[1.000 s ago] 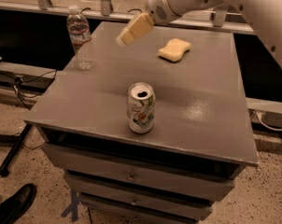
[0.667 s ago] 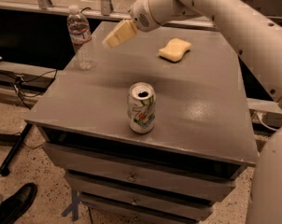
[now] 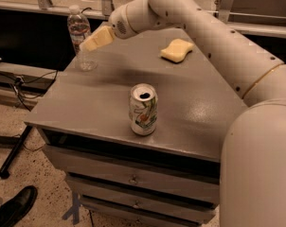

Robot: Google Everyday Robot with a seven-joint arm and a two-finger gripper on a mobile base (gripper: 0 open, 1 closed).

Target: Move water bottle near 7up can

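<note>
The water bottle [image 3: 80,36] is clear with a white cap and a thin label band. It stands upright at the far left corner of the grey cabinet top [image 3: 100,103]. The 7up can [image 3: 143,109] stands upright near the front middle of the top, white and green with a silver lid. My gripper [image 3: 92,42] hangs just right of the bottle, its pale fingers [image 3: 99,38] reaching the bottle's body at mid height. The white arm stretches in from the right.
A yellow sponge [image 3: 177,49] lies at the back right of the top. Drawers [image 3: 133,178] sit under the top. Cables [image 3: 20,79] and a black shoe [image 3: 14,207] are on the floor at left. A railing runs behind.
My gripper has moved left across the back of the top, from near the sponge to right beside the water bottle. The bottle and can have not moved.
</note>
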